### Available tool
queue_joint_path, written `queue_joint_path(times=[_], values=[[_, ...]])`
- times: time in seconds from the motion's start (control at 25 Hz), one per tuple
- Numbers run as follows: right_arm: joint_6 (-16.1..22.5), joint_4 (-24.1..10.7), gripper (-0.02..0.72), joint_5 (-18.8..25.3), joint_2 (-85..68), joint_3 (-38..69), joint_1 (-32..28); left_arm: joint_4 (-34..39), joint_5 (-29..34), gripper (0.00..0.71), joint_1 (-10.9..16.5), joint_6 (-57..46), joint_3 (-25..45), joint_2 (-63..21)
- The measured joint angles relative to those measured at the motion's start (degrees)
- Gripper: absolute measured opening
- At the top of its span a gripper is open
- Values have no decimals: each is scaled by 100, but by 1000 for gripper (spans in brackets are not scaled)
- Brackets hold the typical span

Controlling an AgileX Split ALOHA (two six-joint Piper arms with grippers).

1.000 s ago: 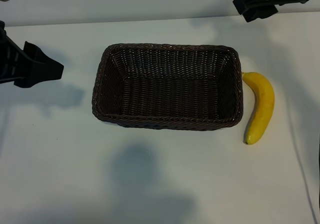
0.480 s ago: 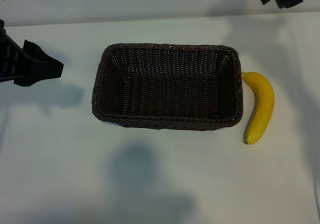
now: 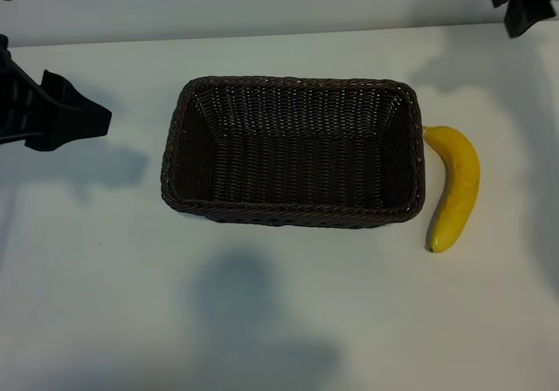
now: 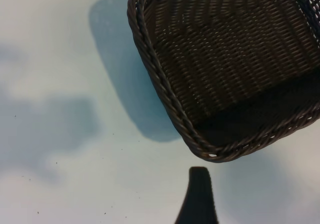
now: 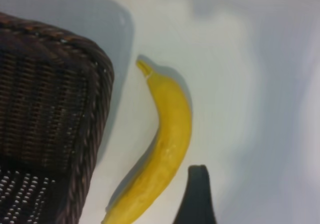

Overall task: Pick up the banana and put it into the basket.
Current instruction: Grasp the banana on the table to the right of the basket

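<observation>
**Inventory: both grippers empty, banana on the table beside the basket**

1. Right gripper (image 3: 522,7). I have it raised at the far right corner of the scene, jaws spread wide, nothing between them. One dark fingertip (image 5: 196,196) shows in my right wrist view, hanging over the table just beside the banana and not touching it.

2. Banana (image 3: 454,188). Below and forward of my right fingers, lying flat on the white table (image 3: 262,321). Bright yellow, curved, its bow turned away from the basket. The stem tip sits right at the basket's short right wall; I cannot tell whether it touches. The blunt end lies near that wall's front corner, a little apart from it.

3. Basket (image 3: 175,160). Dark-brown wicker, rectangular, rounded corners, nothing inside. It sits between my two grippers, mid-table.

4. Left gripper (image 3: 77,116). Parked at the left edge, jaws open and holding nothing, pointing toward the basket's left wall, apart from it. One fingertip (image 4: 198,196) shows in the left wrist view, short of a basket corner.
</observation>
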Motion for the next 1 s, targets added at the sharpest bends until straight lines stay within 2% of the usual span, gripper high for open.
queue_joint_path(times=[0.28, 0.68, 0.84, 1.0], values=[[-101, 63, 599, -5, 256, 164, -11, 0, -2, 612, 0, 0, 0, 0], [-142, -250, 595, -1, -301, 1649, -11, 0, -16, 612, 0, 0, 0, 0], [-142, -73, 595, -29, -485, 1714, -11, 0, -36, 612, 0, 0, 0, 0], [-155, 231, 595, -337, -493, 1981, 0, 0, -36, 612, 0, 0, 0, 0]])
